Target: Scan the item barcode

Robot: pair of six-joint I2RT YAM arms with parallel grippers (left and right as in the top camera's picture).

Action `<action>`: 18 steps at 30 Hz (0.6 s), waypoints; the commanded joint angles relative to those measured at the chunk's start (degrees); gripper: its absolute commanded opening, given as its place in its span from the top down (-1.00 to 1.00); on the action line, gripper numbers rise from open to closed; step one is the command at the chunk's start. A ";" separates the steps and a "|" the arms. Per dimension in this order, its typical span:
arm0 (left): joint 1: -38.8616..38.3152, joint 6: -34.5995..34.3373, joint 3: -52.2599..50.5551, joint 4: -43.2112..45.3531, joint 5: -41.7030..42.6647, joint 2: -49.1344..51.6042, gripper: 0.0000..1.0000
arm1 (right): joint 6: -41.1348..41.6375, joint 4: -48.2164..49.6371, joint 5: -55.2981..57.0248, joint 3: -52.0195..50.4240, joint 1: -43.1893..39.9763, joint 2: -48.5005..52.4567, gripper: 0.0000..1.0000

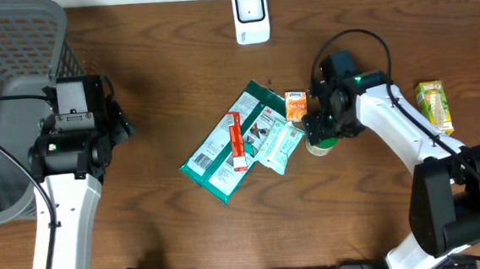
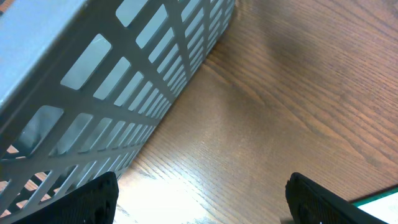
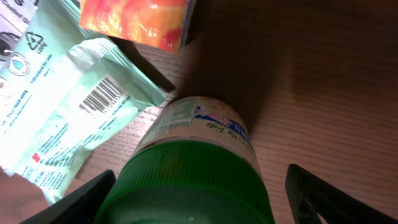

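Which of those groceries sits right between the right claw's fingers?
The green-lidded jar, upright between the spread fingers of the right gripper. The pale green wipes packet and orange box lie beside it, outside them.

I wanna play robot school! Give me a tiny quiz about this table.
1. True or false: the left end effector grips the grey plastic mesh basket.
2. What sits between the jaws of the right end effector? A) round green-lidded bottle B) orange box C) yellow carton
3. Fill in: in the right wrist view, the crinkly plastic packet showing a barcode is pale ____.
Key: 1 false; 2 A; 3 green.
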 commanded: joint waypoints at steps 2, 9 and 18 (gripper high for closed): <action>0.31 0.50 0.59 -0.15 -0.74 -0.20 -0.73 | -0.26 1.33 1.16 -1.90 0.68 -0.57 -0.61; 0.31 0.50 0.59 -0.15 -0.74 -0.20 -0.73 | -0.24 1.01 1.16 -2.27 0.66 -0.57 -0.38; 0.31 0.52 0.59 -0.15 -0.74 -0.20 -0.73 | 0.02 -0.33 1.16 -2.38 0.68 -0.57 -0.45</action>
